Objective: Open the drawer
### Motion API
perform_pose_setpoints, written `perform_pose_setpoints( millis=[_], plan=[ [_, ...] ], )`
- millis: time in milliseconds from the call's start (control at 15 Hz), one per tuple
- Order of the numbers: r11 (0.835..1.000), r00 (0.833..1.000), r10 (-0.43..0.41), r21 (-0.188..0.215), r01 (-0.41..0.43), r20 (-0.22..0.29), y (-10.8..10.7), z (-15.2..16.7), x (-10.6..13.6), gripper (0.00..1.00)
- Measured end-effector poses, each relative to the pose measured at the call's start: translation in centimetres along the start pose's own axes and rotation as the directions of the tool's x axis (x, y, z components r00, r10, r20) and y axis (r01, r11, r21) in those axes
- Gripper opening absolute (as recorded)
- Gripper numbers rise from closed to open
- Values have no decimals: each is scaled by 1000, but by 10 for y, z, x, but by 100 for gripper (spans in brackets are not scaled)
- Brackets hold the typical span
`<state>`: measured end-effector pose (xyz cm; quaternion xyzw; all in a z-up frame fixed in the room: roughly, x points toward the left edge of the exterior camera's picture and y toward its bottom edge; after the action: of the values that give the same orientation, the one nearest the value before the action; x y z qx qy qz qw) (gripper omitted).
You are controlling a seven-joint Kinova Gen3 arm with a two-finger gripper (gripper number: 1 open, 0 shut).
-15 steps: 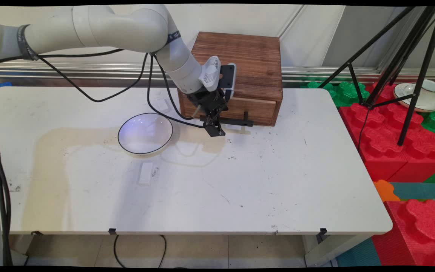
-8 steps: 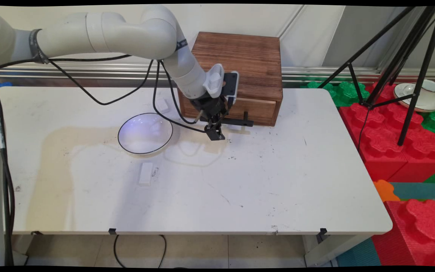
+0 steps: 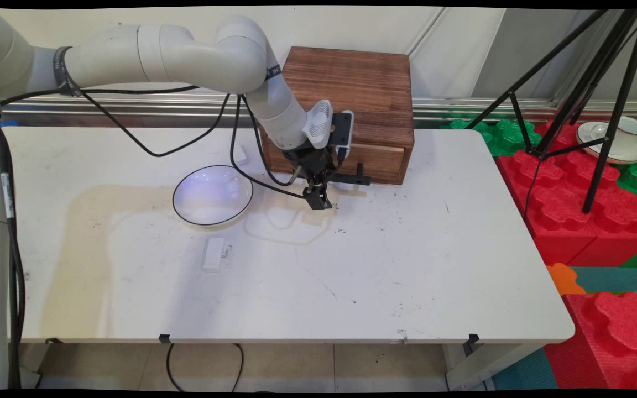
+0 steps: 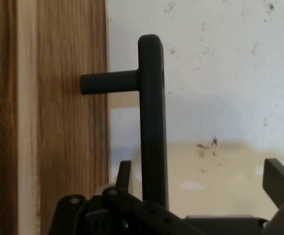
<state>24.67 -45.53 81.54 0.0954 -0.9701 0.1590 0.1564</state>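
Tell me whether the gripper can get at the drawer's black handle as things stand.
Probably yes: the gripper is open and already at the black handle of the wooden drawer box, the bar between its fingers, nothing blocking.

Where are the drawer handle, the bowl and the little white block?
Drawer handle [image 4: 151,122]: hand view, on its long black bar.
Bowl [image 3: 213,195]: main view, on its white inside.
Little white block [image 3: 213,253]: main view, on its top face.
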Motion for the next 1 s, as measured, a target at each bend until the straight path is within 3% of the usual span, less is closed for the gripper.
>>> perform_pose_setpoints(
  millis=[1000],
  plan=[
    [1000, 1000, -8, -30, 8, -23, 23, 4, 7, 100]
  ],
)
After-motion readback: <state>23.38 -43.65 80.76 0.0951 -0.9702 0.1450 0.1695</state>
